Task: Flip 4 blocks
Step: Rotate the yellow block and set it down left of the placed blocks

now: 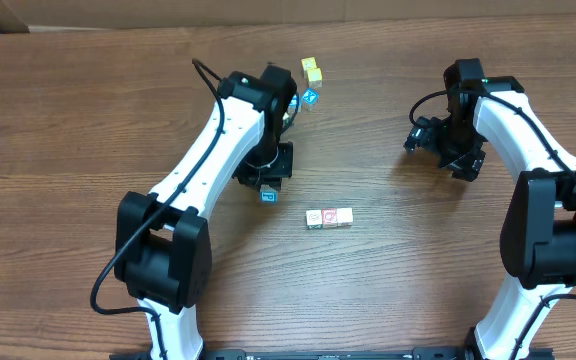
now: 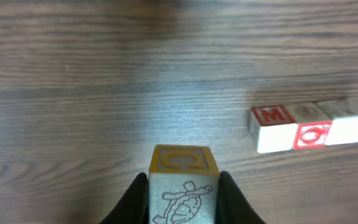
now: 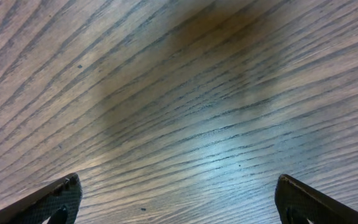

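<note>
While the overhead view takes in both arms at once, it gives the left gripper (image 1: 269, 190) only as a dark clump with a speck of teal beneath it, left of the middle of the table (image 1: 88, 120). Its wrist camera settles the matter: two dark fingers (image 2: 131, 200) press against the sides of the held block (image 2: 183, 163). This is a pale-wood cube with a yellow-framed face uppermost in that view and a line-drawn turtle on the face toward the lens. Whether it rests on the wood or hangs clear, neither view shows.

Farther up the table, and seen only from overhead, sit two yellow cubes (image 1: 312, 70) and a blue cube (image 1: 310, 97). Just right of the gripper and apart from it lies the row of three blocks (image 1: 329, 217), touching side by side. From above they are tiny pale squares, but the left wrist view reads a red M on the leftmost and a red-framed side on the middle one.

Farthest right, the right gripper (image 1: 440, 148) stands over bare wood. Its own camera shows its fingers (image 3: 48, 202) spread wide, with only wood grain between them.
</note>
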You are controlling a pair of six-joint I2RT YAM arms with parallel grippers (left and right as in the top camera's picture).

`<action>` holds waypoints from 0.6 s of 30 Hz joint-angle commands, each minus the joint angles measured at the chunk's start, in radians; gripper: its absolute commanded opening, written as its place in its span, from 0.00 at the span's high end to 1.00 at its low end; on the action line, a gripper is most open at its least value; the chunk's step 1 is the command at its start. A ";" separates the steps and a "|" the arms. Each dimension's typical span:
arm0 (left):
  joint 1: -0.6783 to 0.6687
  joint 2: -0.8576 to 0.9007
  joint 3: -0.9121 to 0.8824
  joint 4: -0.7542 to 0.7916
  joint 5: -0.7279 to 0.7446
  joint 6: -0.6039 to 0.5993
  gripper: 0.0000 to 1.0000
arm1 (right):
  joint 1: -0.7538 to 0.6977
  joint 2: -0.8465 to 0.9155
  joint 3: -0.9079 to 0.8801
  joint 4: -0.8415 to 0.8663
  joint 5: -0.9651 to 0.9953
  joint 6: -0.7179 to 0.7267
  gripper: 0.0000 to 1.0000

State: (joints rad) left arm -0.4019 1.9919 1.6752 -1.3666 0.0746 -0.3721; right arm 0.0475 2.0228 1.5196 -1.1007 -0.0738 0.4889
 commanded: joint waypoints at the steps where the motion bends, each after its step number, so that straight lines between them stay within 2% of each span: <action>1: -0.018 -0.002 -0.080 0.042 0.013 -0.036 0.85 | -0.005 -0.001 0.018 0.000 0.005 -0.007 0.00; 5: -0.020 -0.002 -0.152 0.121 0.085 -0.029 0.77 | -0.005 -0.001 0.018 0.001 0.005 -0.008 0.00; 8: -0.018 -0.003 -0.156 0.124 0.087 -0.027 0.73 | -0.005 -0.001 0.018 0.000 0.005 -0.007 0.00; 9: -0.017 -0.003 -0.153 0.123 0.088 -0.024 0.69 | -0.005 -0.001 0.018 0.000 0.005 -0.007 0.00; 10: -0.016 -0.003 -0.152 0.124 0.088 -0.024 0.52 | -0.005 -0.001 0.018 0.001 0.005 -0.007 0.00; 11: -0.014 -0.003 -0.152 0.125 0.087 -0.024 0.40 | -0.005 -0.001 0.018 0.000 0.005 -0.007 0.00; 12: -0.012 -0.003 -0.151 0.126 0.087 -0.024 0.33 | -0.005 -0.001 0.018 0.000 0.005 -0.007 0.00; 13: -0.010 -0.003 -0.149 0.125 0.088 -0.024 0.31 | -0.005 -0.001 0.018 0.001 0.005 -0.007 0.00; 15: -0.009 -0.003 -0.143 0.124 0.087 -0.024 0.34 | -0.005 -0.001 0.018 0.001 0.005 -0.007 0.00; 16: -0.009 -0.003 -0.138 0.122 0.087 -0.024 0.42 | -0.005 -0.001 0.018 0.000 0.005 -0.008 0.00; 17: -0.008 -0.003 -0.130 0.119 0.087 -0.023 0.55 | -0.005 -0.001 0.018 0.001 0.005 -0.007 0.00; 18: -0.008 -0.003 -0.124 0.118 0.084 -0.017 0.64 | -0.005 -0.001 0.018 0.000 0.005 -0.008 0.00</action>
State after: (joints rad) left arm -0.4171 1.9919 1.5272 -1.2446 0.1505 -0.3954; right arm 0.0475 2.0228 1.5196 -1.1011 -0.0738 0.4885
